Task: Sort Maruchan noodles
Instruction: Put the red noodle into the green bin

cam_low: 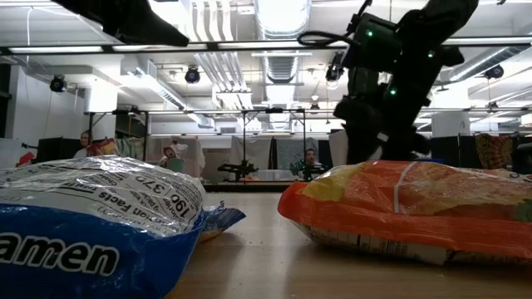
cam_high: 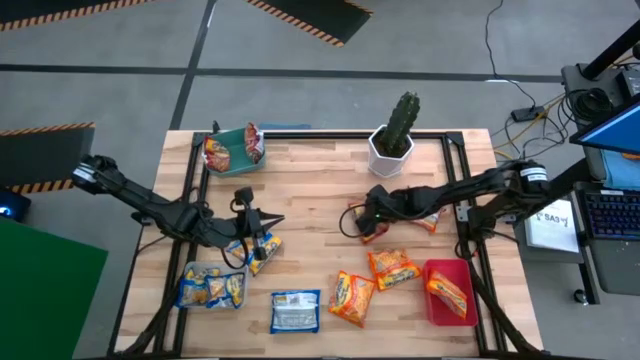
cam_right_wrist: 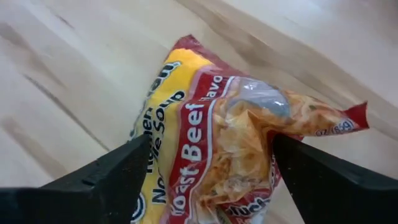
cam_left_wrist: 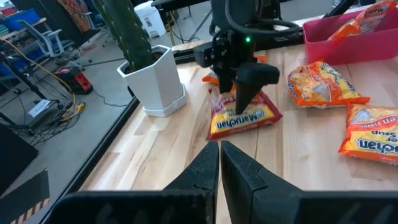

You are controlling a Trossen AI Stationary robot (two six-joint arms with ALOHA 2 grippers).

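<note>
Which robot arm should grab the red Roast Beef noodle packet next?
The right one, probably. The right gripper hangs open right over the Roast Beef packet, one finger on each side. The left gripper is shut and farther off across the table.

This is a robotics lab or workshop hall, not a home. The wooden table (cam_high: 320, 215) with its black metal frame stands on a grey concrete floor (cam_high: 120, 95) marked with black-and-orange hazard stripes (cam_high: 300, 18). Beside the table are a keyboard (cam_high: 612, 215), a monitor (cam_high: 612, 128) and loose cables (cam_high: 520, 105). The low view shows an open ceiling with ducts (cam_low: 283, 17) and tube lights (cam_low: 58, 50), other metal rigs (cam_low: 249, 141) and people (cam_low: 309, 162) sitting far behind
</note>
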